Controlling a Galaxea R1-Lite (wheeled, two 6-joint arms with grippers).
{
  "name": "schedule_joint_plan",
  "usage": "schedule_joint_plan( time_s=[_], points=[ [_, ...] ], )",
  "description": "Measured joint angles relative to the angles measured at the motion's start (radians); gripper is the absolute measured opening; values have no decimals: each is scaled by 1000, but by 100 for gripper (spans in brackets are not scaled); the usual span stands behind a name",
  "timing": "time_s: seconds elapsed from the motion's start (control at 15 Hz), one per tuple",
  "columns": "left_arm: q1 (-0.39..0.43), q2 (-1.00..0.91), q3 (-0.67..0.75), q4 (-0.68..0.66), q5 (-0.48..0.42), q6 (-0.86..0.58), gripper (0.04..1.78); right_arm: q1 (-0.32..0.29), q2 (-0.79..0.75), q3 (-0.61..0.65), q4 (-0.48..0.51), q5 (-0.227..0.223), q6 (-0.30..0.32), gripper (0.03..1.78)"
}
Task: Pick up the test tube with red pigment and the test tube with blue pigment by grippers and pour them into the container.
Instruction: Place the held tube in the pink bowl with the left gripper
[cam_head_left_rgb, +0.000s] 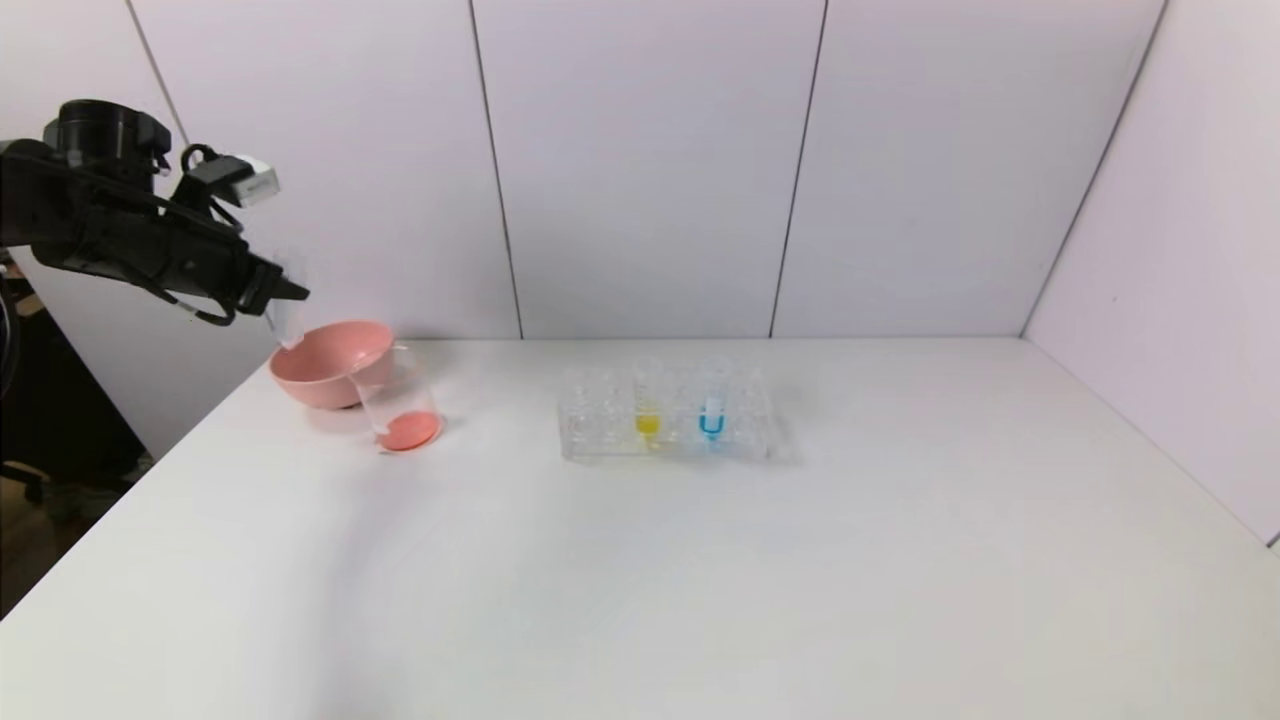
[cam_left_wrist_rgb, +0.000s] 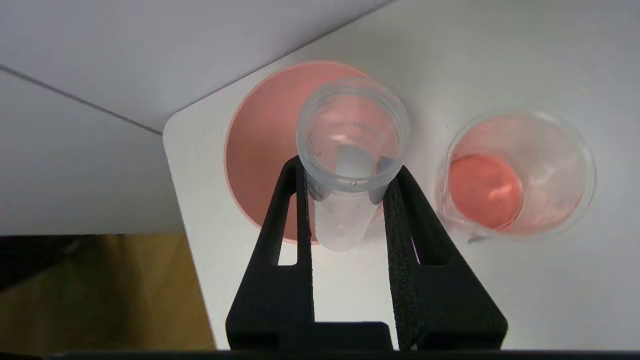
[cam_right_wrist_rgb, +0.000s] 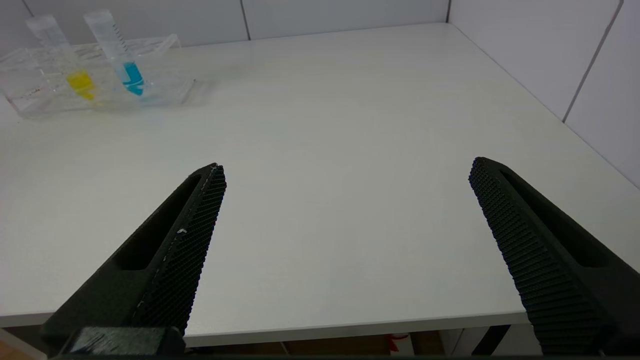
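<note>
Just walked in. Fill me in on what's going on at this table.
The left gripper is shut on a slim clear test tube that looks emptied, held above the pink bowl. Beside the bowl, the small clear glass beaker holds orange-red liquid. The tube with bright blue liquid and the tube with yellow liquid stand in the clear tube rack. The right gripper hangs open over the white table, away from the rack.

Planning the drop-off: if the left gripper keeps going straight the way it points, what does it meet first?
Probably the pink bowl. The left gripper, shut on the emptied test tube, aims its closed end at the bowl, with the beaker off to one side; depth is unclear.
</note>
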Motion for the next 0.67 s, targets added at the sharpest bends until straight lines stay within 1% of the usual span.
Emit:
schedule_joint_plan(
  time_s=[0.13, 0.27, 0.47, 0.6, 0.67],
  points=[
    [1, -14, 97, -169, 17, -211, 44, 0, 0, 0, 0, 0, 0, 177],
    [-1, -27, 251, -402, 83, -335, 44, 0, 0, 0, 0, 0, 0, 177],
    [-22, -34, 495, -802, 210, -397, 44, 0, 0, 0, 0, 0, 0, 177],
    [-41, -23, 589, -1029, 319, -464, 44, 0, 0, 0, 0, 0, 0, 177],
    [-49, -11, 606, -1106, 358, -501, 44, 0, 0, 0, 0, 0, 0, 177]
  ],
)
